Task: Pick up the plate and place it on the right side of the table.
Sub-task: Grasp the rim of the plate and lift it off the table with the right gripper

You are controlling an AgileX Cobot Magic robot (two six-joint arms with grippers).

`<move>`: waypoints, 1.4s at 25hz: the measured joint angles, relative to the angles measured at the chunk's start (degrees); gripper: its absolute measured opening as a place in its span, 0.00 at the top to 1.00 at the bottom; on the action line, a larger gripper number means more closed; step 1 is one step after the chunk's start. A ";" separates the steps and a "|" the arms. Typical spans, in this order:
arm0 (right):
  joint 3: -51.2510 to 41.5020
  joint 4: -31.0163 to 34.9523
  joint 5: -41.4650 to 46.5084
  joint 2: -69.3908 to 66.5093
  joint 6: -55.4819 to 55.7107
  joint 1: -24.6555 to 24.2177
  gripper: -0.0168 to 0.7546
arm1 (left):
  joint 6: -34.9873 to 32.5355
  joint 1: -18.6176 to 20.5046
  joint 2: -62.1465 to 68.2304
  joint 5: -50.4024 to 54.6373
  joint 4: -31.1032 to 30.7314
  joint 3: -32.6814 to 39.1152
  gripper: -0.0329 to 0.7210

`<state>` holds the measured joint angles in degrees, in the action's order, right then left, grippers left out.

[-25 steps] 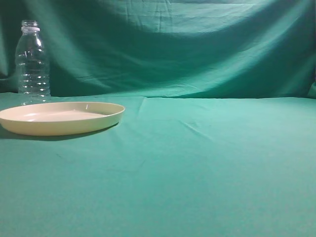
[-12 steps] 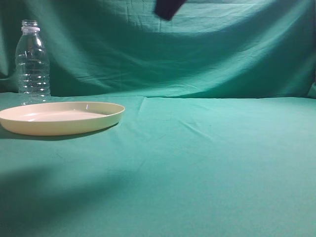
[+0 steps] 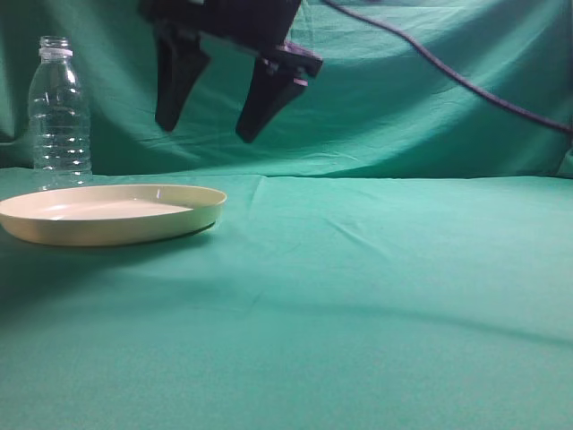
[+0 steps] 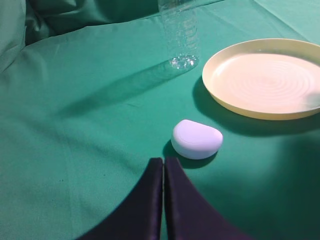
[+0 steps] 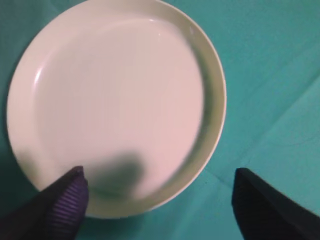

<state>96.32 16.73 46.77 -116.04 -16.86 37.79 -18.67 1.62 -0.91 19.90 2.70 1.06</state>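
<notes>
Plate of cream-yellow plastic lies flat on the green-clothed desk at the left side of the exterior view, wide and shallow with a raised rim, and nothing lies in it. Just behind its left part a clear ribbed bottle stands upright in front of the darker wrinkled backdrop cloth. The right hand hangs in the air above the plate, well clear of it, its two dark fingers spread wide and pointing down toward the plate's right half; it holds nothing, and a dark cable slants from the top of the picture down toward the right edge. From the right wrist view the plate fills most of the picture from above, the two finger tips showing at the lower left and lower right corners, far apart, one over the plate's near edge and the other over bare cloth beside the rim, with a soft shadow on the plate's floor. The left wrist view shows the left hand low over the desk, its two dark fingers pressed together with only a thin seam between them and nothing caught there. Just beyond their tips sits a small white rounded object; the plate lies beyond it to the right, apart from it, and the base of the bottle stands near the plate's rim.
</notes>
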 joint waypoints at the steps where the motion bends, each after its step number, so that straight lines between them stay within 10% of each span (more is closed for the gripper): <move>1: 0.63 0.00 -0.52 -1.25 0.00 0.00 0.28 | 0.00 0.00 0.00 0.00 0.00 0.00 0.96; 22: 2.41 -1.32 -13.71 -13.55 0.39 0.00 0.35 | 0.00 0.00 0.00 0.00 0.00 0.00 0.96; 29: 2.62 -2.37 -15.02 -13.98 0.64 0.00 0.83 | 0.00 0.00 0.00 0.00 0.00 0.00 0.96; 35: 6.01 -2.42 -13.40 -14.10 3.01 0.00 0.98 | 0.00 0.00 0.00 0.00 0.00 0.00 0.96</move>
<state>102.33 14.31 33.37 -130.15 -13.85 37.79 -18.67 1.62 -0.91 19.90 2.70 1.06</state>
